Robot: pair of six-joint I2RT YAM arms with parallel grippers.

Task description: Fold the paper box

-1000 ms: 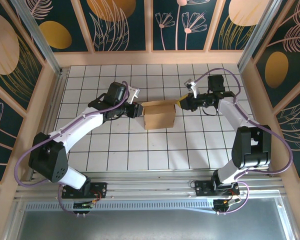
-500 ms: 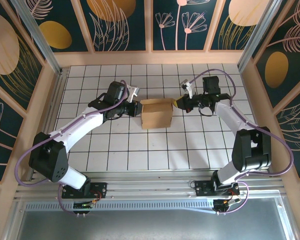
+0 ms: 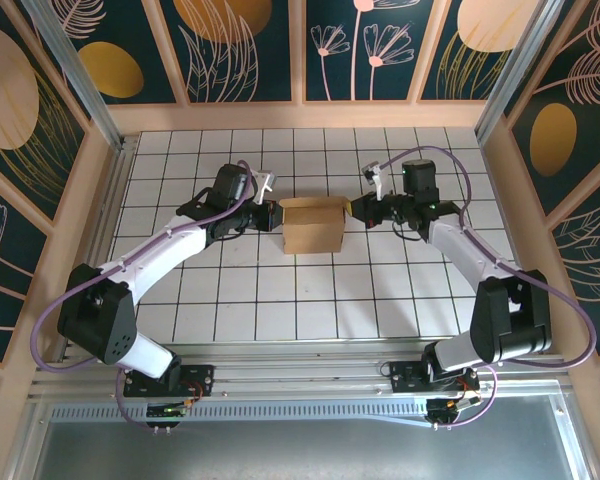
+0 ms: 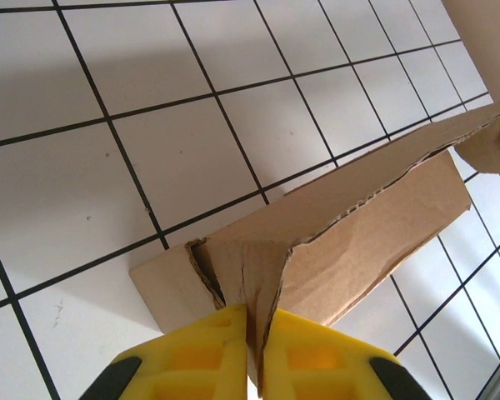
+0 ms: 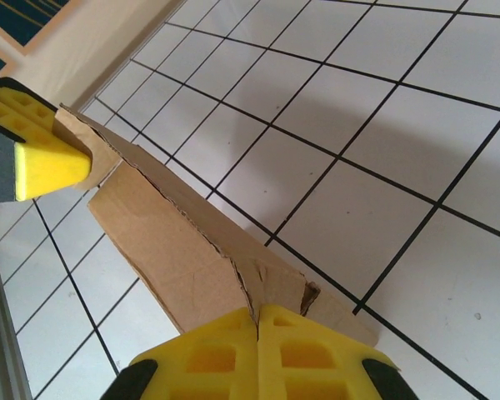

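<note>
The paper box (image 3: 313, 230) spans left claw (image 3: 278, 217) to right claw (image 3: 351, 209) — each clamps one end.

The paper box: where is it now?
Top view: the paper box is at the middle of the tiled table, its ends pinched by the left gripper and the right gripper.

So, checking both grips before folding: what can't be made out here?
Top view: the paper box is too small to show creases; its top panel hides the inside.
Left wrist: the left gripper covers the pinched edge.
Right wrist: the right gripper covers its pinched edge too.
</note>
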